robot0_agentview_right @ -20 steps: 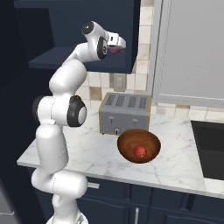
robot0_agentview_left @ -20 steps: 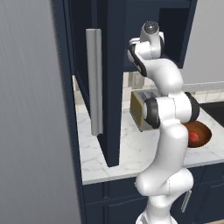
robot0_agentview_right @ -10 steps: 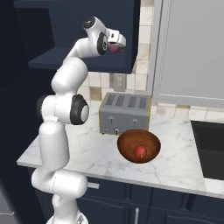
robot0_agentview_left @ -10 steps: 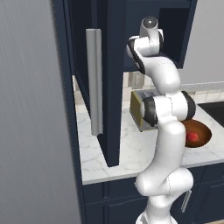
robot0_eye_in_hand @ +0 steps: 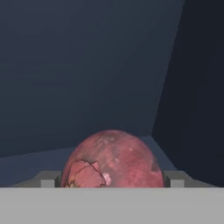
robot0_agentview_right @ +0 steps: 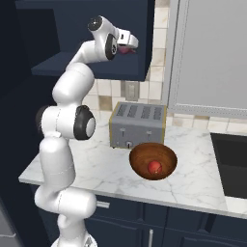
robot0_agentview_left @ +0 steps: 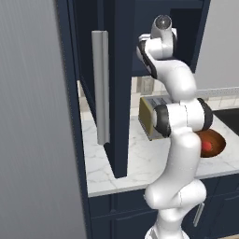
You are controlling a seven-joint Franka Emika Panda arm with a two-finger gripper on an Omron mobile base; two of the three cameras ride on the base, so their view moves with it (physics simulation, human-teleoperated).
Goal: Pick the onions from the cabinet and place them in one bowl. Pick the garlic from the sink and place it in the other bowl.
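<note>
My gripper [robot0_agentview_right: 129, 47] reaches into the open dark navy cabinet [robot0_agentview_right: 91, 29] and is shut on the dull pinkish-purple onion [robot0_agentview_right: 125, 50]. In the hand view this onion [robot0_eye_in_hand: 113, 159] sits between the two fingertips [robot0_eye_in_hand: 49, 180], just above the cabinet shelf. The bright red onion [robot0_agentview_right: 154, 166] lies in the reddish-brown wooden bowl [robot0_agentview_right: 140, 153] on the counter in front of the toaster. From the left, the bowl [robot0_agentview_left: 218, 138] and its red onion [robot0_agentview_left: 207, 146] show behind my forearm. The garlic is out of view.
The cabinet door [robot0_agentview_left: 116, 93] stands open towards me with its long grey bar handle [robot0_agentview_left: 101, 88]. A steel toaster [robot0_agentview_right: 137, 125] stands under the cabinet. The black sink [robot0_agentview_right: 231, 164] lies at the right end of the marble counter [robot0_agentview_right: 72, 164]. A light grey cabinet [robot0_agentview_right: 212, 53] hangs at the right.
The jaws have closed on the pinkish-purple onion inside the cabinet. The wrist has risen slightly. The bowl and the red onion have not moved.
</note>
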